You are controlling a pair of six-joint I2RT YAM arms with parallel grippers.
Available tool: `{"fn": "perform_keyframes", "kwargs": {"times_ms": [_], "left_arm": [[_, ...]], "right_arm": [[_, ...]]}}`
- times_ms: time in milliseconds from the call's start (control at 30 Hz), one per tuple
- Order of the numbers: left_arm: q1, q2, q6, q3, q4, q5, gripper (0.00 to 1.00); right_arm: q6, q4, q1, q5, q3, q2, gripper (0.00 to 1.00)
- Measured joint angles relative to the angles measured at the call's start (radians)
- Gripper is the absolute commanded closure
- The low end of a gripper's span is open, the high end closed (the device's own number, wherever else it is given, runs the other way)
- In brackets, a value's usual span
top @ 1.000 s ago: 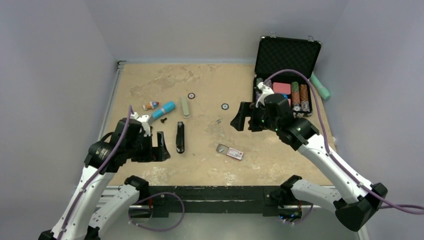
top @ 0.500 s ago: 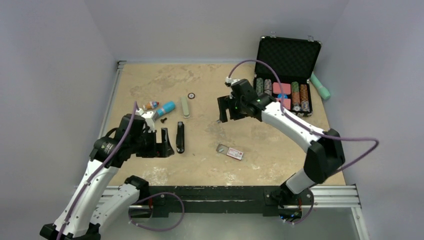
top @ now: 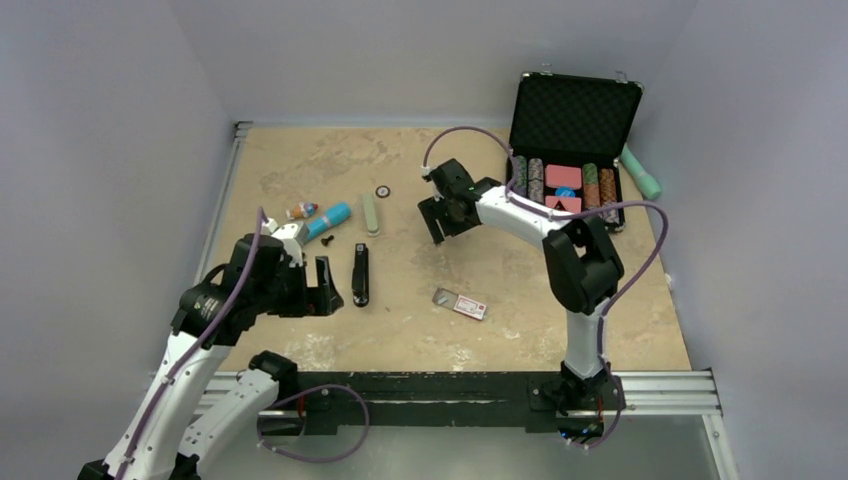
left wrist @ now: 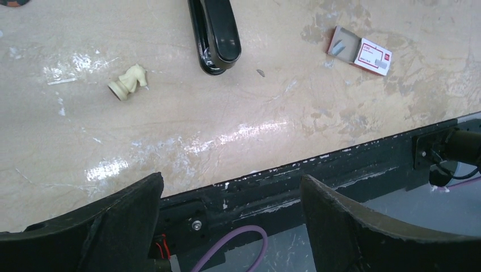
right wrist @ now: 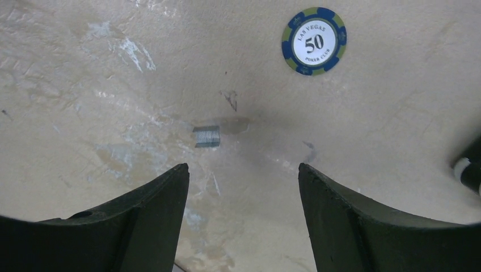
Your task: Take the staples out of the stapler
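Note:
The black stapler (top: 360,274) lies closed on the table, left of centre; the left wrist view shows its near end (left wrist: 215,34). My left gripper (top: 325,285) is open and empty just left of the stapler, and in its own view (left wrist: 231,180) it hangs over the table's near edge. My right gripper (top: 437,218) is open and empty above the middle of the table. In its own view (right wrist: 243,167) a short loose strip of staples (right wrist: 206,136) lies on the table just ahead of its left finger. A small staple box (top: 462,303) lies open, right of the stapler (left wrist: 360,50).
An open black case (top: 575,140) of poker chips stands at the back right. Loose chips (top: 382,191) (right wrist: 313,41), a teal tube (top: 334,216), a green stick (top: 371,213) and a small bottle (top: 301,211) lie behind the stapler. A cream chess knight (left wrist: 128,81) lies near the black front rail (left wrist: 340,164).
My right arm has swung left from beside the chip case to over the table's middle. My left gripper has shifted only slightly beside the stapler. Both stay open.

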Motion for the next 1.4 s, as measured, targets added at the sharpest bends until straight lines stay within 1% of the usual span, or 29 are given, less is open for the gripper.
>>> {"fn": "perform_keyframes", "kwargs": {"times_ms": [133, 233, 367, 567, 767, 867, 1033, 1267, 1400], "left_arm": [[0.000, -0.014, -0.014, 0.000, -0.002, -0.027, 0.08], [0.000, -0.006, -0.018, 0.000, -0.002, -0.039, 0.08], [0.000, -0.006, -0.024, -0.004, -0.003, -0.047, 0.08], [0.000, 0.008, -0.033, -0.004, -0.004, -0.064, 0.08], [0.000, 0.023, -0.034, -0.005, -0.003, -0.065, 0.08], [0.000, 0.020, -0.039, -0.005, -0.003, -0.065, 0.08], [0.000, 0.011, -0.040, -0.005, -0.003, -0.066, 0.08], [0.000, 0.006, -0.040, -0.010, -0.003, -0.068, 0.08], [0.000, 0.005, -0.041, -0.013, -0.003, -0.069, 0.08]], "right_arm": [[0.003, 0.001, 0.000, -0.009, 0.055, 0.085, 0.31], [-0.001, 0.001, 0.001, -0.012, 0.091, 0.117, 0.34], [-0.010, -0.001, 0.001, -0.013, 0.124, 0.134, 0.37], [-0.014, -0.009, 0.011, -0.019, 0.130, 0.139, 0.45], [-0.019, -0.022, 0.039, -0.018, 0.147, 0.177, 0.46], [-0.018, -0.027, 0.047, -0.016, 0.147, 0.199, 0.49], [-0.018, -0.024, 0.048, -0.016, 0.150, 0.201, 0.52], [-0.018, -0.024, 0.048, -0.016, 0.147, 0.201, 0.53], [-0.015, -0.014, 0.048, -0.016, 0.129, 0.190, 0.56]]}}
